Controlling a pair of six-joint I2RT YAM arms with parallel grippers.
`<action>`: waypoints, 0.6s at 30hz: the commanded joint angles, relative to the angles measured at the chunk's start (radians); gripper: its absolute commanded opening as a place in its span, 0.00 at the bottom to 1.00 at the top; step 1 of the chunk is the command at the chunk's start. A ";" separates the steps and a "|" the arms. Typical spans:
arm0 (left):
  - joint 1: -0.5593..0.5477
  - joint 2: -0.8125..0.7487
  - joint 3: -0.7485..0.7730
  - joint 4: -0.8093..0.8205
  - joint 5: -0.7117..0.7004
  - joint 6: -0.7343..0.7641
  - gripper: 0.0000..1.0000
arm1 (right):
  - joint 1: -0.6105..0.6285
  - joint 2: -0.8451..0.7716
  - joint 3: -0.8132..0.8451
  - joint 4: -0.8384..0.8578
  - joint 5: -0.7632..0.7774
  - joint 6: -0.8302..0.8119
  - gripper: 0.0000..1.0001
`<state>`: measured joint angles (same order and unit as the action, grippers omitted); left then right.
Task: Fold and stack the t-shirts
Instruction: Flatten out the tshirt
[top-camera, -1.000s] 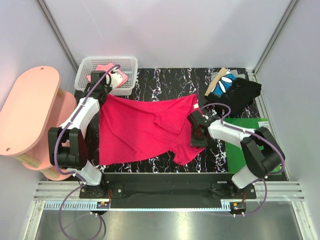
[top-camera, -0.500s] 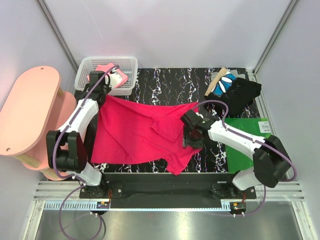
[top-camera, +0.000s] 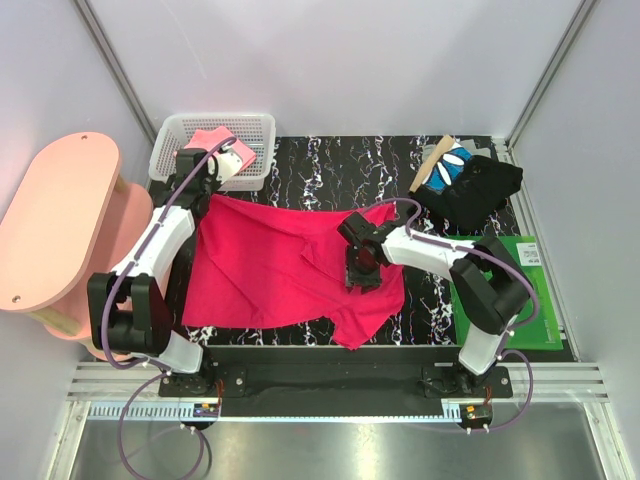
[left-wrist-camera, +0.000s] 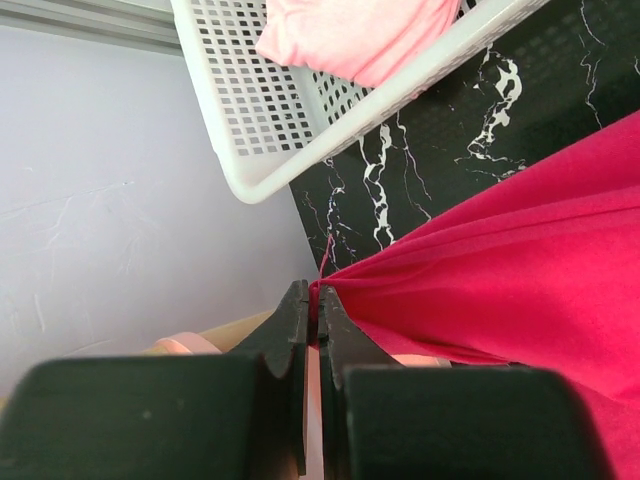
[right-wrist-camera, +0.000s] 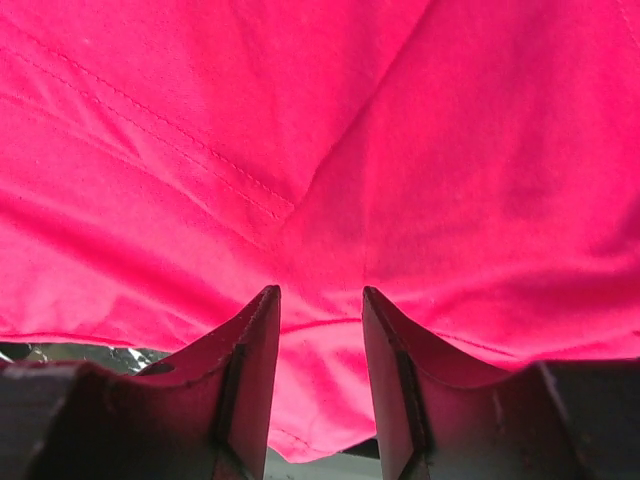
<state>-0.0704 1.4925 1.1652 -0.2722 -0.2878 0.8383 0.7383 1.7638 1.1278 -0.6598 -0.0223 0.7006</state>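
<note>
The crimson-red t-shirt (top-camera: 270, 265) lies spread on the black marble table, its right part folded over towards the middle. My left gripper (top-camera: 205, 197) is shut on the shirt's far left corner (left-wrist-camera: 420, 280), next to the basket; its closed jaws (left-wrist-camera: 318, 300) pinch the cloth. My right gripper (top-camera: 358, 272) is over the shirt's right part. Its jaws (right-wrist-camera: 320, 300) stand a little apart, with red cloth (right-wrist-camera: 330, 150) lying between and beyond them. Folded black (top-camera: 480, 190) and blue-with-white-marks (top-camera: 450, 165) shirts lie at the far right. A pink one (top-camera: 215, 140) is in the basket.
The white mesh basket (top-camera: 255, 125) stands at the far left corner and also shows in the left wrist view (left-wrist-camera: 290, 130). A green mat (top-camera: 505, 300) lies at the right edge. A pink rounded shelf (top-camera: 55, 220) stands left of the table. Grey walls close the space in.
My right gripper has moved left, carrying the shirt's right edge and sleeve over onto the body. The left gripper has kept hold of its corner.
</note>
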 joint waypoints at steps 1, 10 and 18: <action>0.006 -0.048 -0.010 0.034 0.009 0.005 0.00 | 0.007 0.020 0.059 0.037 -0.014 -0.021 0.45; 0.006 -0.048 -0.030 0.044 0.010 0.004 0.00 | 0.007 0.045 0.119 0.046 -0.010 -0.016 0.44; 0.006 -0.055 -0.030 0.048 0.010 0.008 0.00 | 0.007 0.082 0.128 0.055 -0.005 -0.023 0.42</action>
<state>-0.0704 1.4799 1.1339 -0.2691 -0.2855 0.8387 0.7387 1.8305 1.2251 -0.6193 -0.0216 0.6888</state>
